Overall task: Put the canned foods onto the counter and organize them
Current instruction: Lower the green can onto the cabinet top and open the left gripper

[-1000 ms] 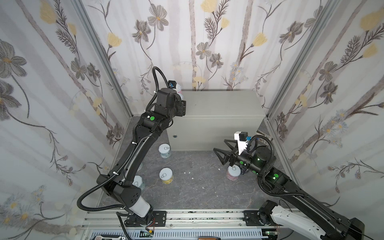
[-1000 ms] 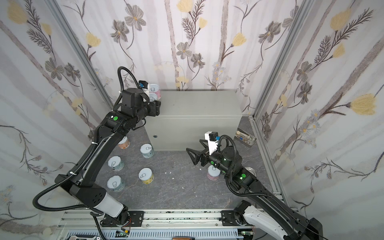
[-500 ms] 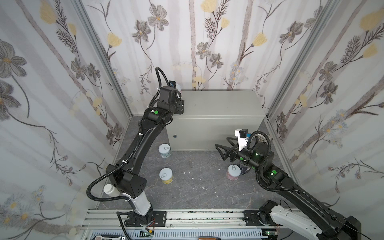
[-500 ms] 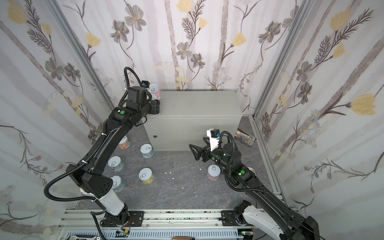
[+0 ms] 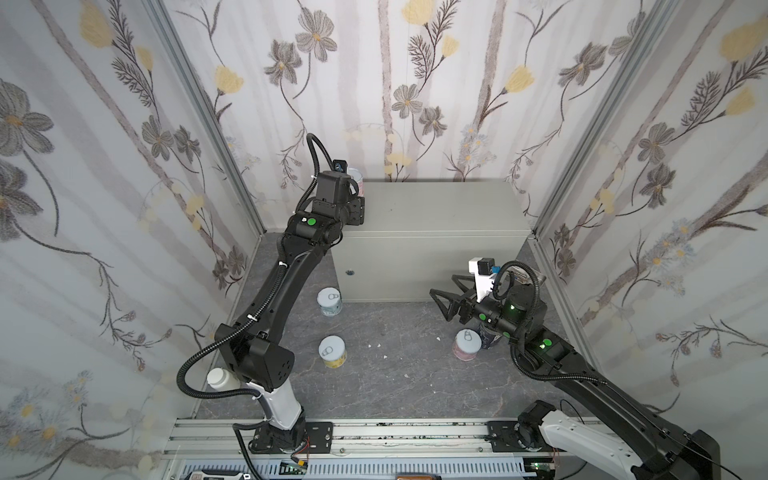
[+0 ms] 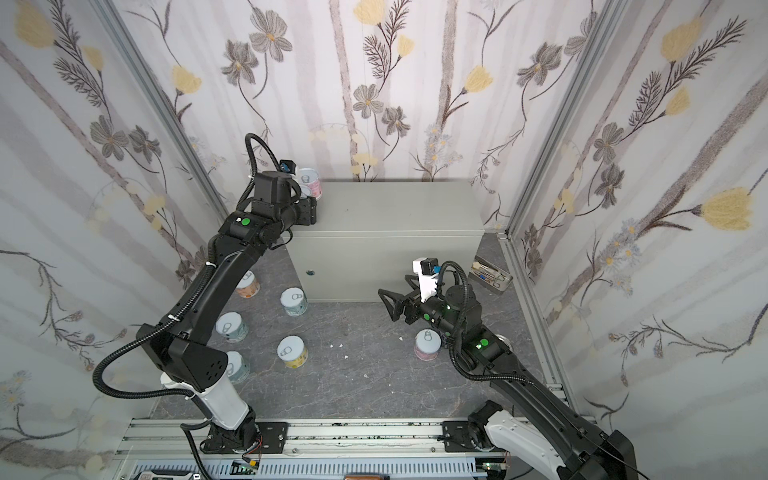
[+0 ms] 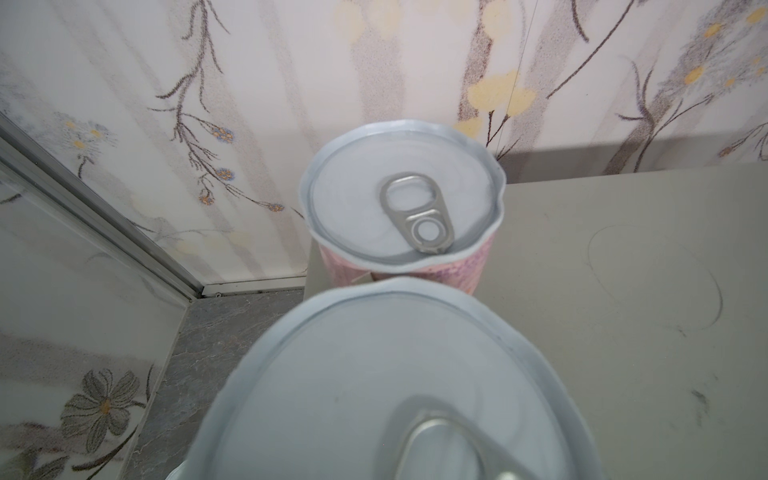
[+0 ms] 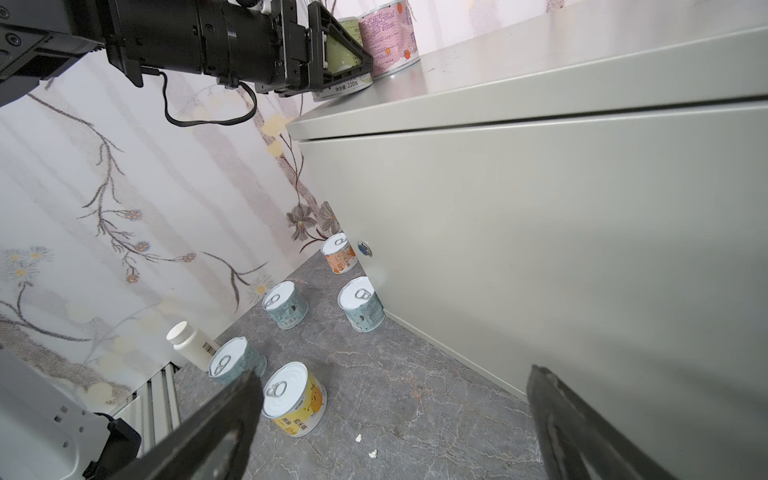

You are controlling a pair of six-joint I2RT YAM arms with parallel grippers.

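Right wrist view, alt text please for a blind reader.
The left gripper sits around a green-labelled short can on the pale grey-green metal counter, beside a pink-labelled can. Five more short cans and a white-capped bottle stand on the dark marbled floor, behind the open right gripper.

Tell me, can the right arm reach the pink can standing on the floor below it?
Probably yes: the right tool is open and empty, and the pink can stands upright with its lid uncovered, though close under the wrist.
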